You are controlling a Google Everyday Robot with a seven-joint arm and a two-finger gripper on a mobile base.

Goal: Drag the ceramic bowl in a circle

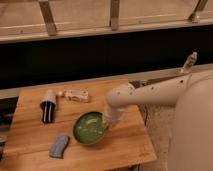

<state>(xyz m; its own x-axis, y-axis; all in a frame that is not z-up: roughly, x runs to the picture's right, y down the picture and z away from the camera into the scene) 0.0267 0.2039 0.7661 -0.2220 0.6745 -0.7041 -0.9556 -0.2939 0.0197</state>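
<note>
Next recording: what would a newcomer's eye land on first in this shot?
The glossy green ceramic bowl stands out at the front middle of the wooden table, with the claw shut on its right rim. The white arm reaches in from the right to meet it. A grey-blue sponge lies apart, front left of the bowl.

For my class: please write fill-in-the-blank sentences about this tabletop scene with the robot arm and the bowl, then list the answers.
The ceramic bowl is glossy ____ inside.
The gripper, jaws shut, holds the bowl at its ____.
The grey-blue sponge lies on the wooden ____, apart from the bowl.
Missing words: green; rim; table.
</note>
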